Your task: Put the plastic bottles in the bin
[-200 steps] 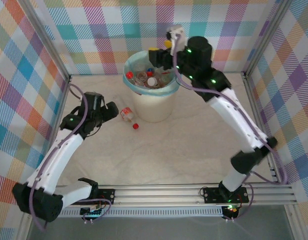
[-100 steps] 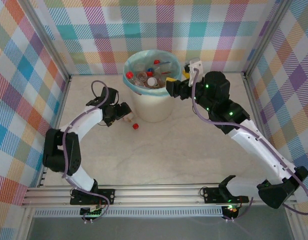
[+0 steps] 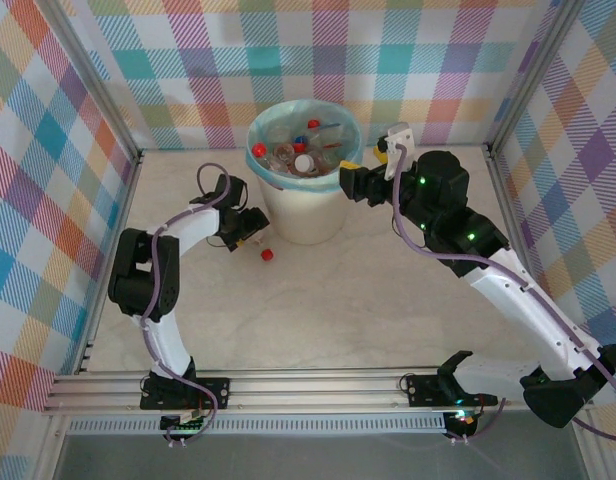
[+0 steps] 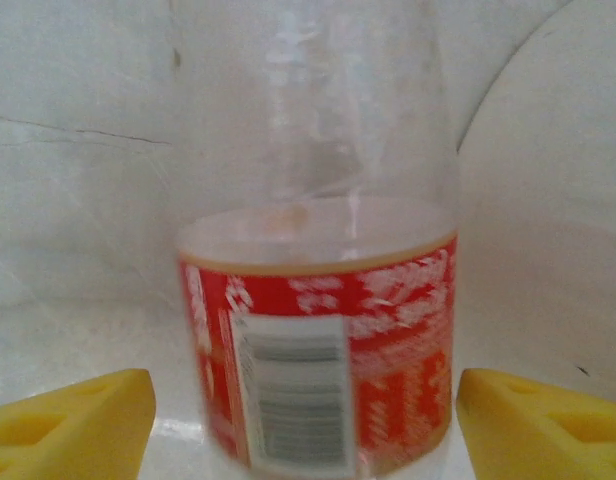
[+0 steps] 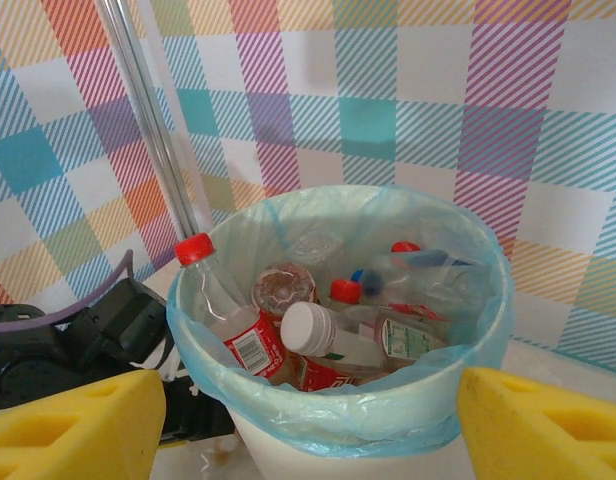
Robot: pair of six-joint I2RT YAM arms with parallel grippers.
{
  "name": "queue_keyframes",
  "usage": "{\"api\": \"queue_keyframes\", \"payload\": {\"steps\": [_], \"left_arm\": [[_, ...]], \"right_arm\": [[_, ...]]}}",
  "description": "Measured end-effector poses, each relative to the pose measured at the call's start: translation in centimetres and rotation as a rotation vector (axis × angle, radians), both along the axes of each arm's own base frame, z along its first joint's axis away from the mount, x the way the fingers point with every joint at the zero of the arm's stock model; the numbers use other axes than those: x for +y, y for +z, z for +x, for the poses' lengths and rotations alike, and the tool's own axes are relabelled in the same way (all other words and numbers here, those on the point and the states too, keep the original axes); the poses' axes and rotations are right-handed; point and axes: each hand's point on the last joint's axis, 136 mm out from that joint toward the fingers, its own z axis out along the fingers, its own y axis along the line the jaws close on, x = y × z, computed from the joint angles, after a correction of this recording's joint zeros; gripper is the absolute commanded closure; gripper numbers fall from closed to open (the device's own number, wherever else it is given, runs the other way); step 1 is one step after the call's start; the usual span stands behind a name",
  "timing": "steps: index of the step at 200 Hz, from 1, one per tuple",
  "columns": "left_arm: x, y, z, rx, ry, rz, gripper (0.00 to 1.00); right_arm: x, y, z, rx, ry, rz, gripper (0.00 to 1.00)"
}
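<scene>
One clear plastic bottle (image 3: 261,243) with a red label and red cap lies on the table left of the bin (image 3: 303,215). In the left wrist view this bottle (image 4: 323,380) sits between the yellow fingertips (image 4: 73,420) of my left gripper (image 3: 252,228), which is open with a gap on the left side only. The cream bin, lined with a blue bag (image 5: 338,415), holds several bottles (image 5: 238,335) with red and white caps. My right gripper (image 3: 351,181) hangs open beside the bin's right rim, holding nothing.
Checked cloth walls on a metal frame (image 3: 88,90) enclose the table on three sides. The bin stands at the back centre. Open tabletop (image 3: 338,300) stretches between the bin and the arm bases.
The left gripper has reached right to straddle the bottle on the table. The right gripper has pulled back from above the bin to its right side, empty.
</scene>
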Motion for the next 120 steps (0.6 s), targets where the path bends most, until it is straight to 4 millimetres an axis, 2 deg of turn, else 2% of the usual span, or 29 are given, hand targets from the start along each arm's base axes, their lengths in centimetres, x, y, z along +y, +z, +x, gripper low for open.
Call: {"api": "queue_keyframes", "payload": {"steps": [46,86,105,120], "left_arm": [[0.3,-0.5,0.1,0.01,0.006,-0.001,0.4],[1.5,-0.3,-0.1,-0.005,0.034,0.003,0.43],[2.7,1.1,-0.9,-0.032,0.048,0.03,0.43],[3.7,3.6,-1.3,-0.087,0.059,0.064,0.44]], "right_arm": [[0.0,-0.1,0.0,0.004,-0.001,-0.002,0.25],[0.0,-0.1,0.0,0.005,0.0,-0.003,0.26],[0.0,0.0,-0.1,0.008,0.004,-0.004,0.26],[0.0,0.4,-0.3,0.004,0.008,0.001,0.27]]}}
